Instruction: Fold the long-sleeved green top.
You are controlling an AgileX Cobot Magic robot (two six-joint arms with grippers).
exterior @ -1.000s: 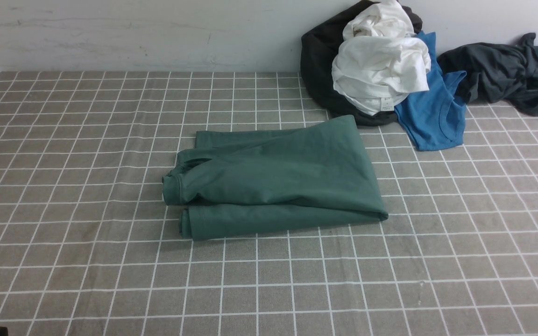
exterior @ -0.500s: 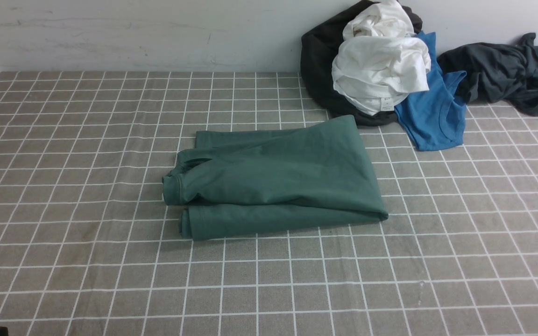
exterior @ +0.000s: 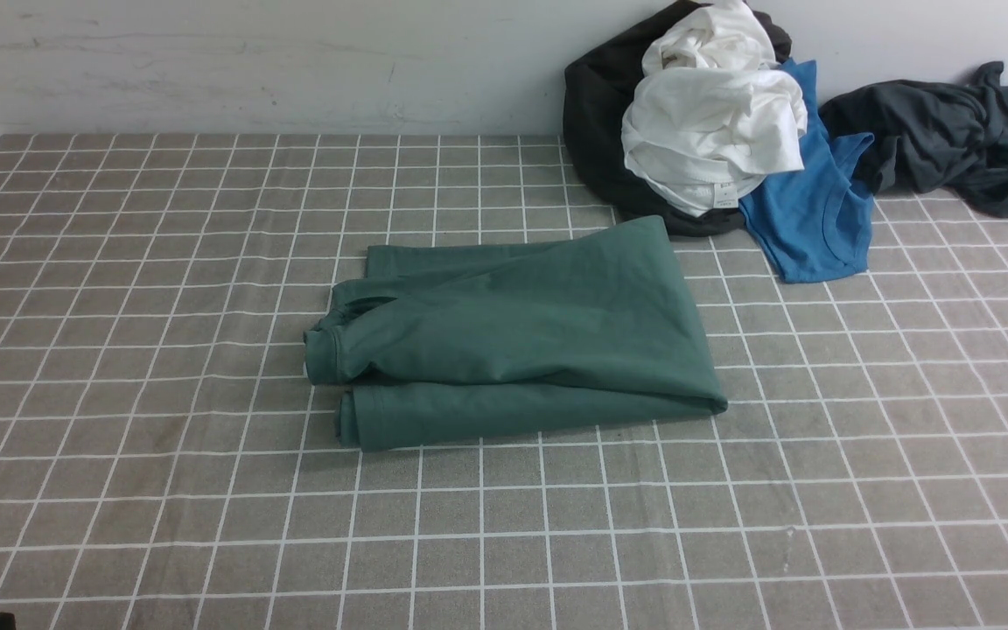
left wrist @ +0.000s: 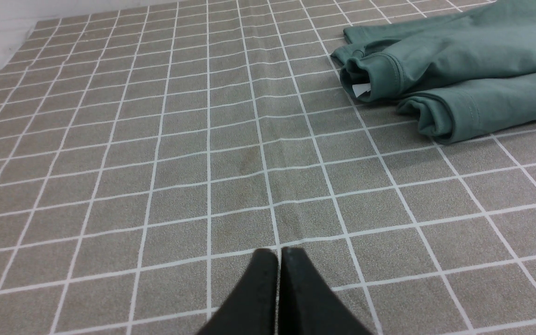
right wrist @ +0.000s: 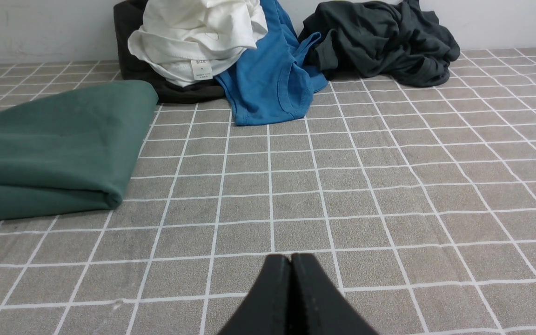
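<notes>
The white garment's (right wrist: 193,37) sewn-in label (right wrist: 199,70) reads "SIZE:" — the smaller lines beneath are too blurred, perhaps washing notes.

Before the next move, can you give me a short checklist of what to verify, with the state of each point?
1. Green top lies folded on the tablecloth: ok.
2. Green top lies apart from the blue top: ok. It also seems clear of the clothes pile, but its far corner reaches close to the pile's dark edge: cannot tell.
3. Left gripper shut, holding nothing, over bare cloth: ok.
4. Right gripper shut, holding nothing, over bare cloth: ok.
5. Fold is neat: not ok, since the collar and a cuff bunch at the robot's left end.
</notes>
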